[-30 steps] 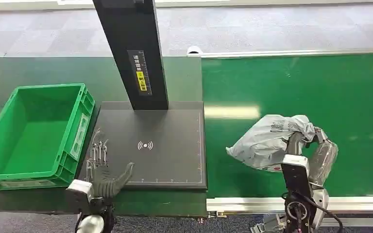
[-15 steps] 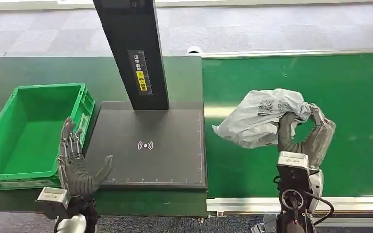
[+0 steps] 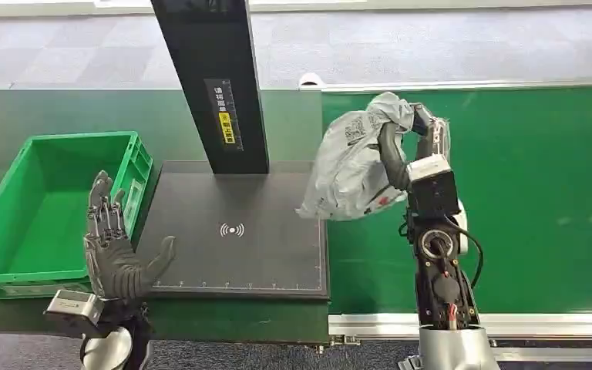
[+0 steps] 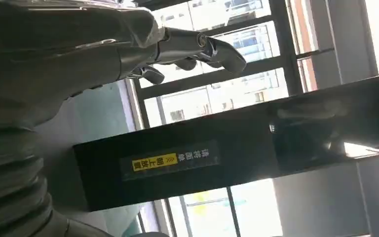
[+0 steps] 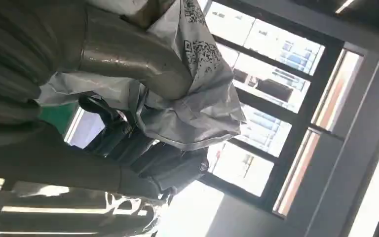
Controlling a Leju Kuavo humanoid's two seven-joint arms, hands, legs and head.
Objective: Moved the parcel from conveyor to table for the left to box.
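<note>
Green crate (image 3: 42,208) sits far left on the dark table (image 3: 54,108), nothing visible inside it. Just beside its near corner the left hand (image 3: 116,247) is raised, palm up-ish, fingers spread apart, holding nothing; looks like it's waiting to receive. Middle of table: black scan pad (image 3: 235,231) w/ a wifi-type mark, and a black post (image 3: 212,81) w/ a yellow label rising from its back edge. Right of that, the grey plastic parcel (image 3: 351,166) hangs in the air over the seam between pad and green conveyor (image 3: 524,177), its lower corner just over the pad's right edge, not resting on anything as far as I can tell. Right hand (image 3: 412,135) is clamped on the parcel's bunched top; wrist view shows thumb and fingers wrapped round the crumpled film. Step in hand, I'd judge: carry phase, parcel off the belt but not yet set down. Next move prob. needs a bit more travel leftward, lower onto the pad clear of the post, then let go w/o dragging the bag, so left hand can reach it for the crate.
</note>
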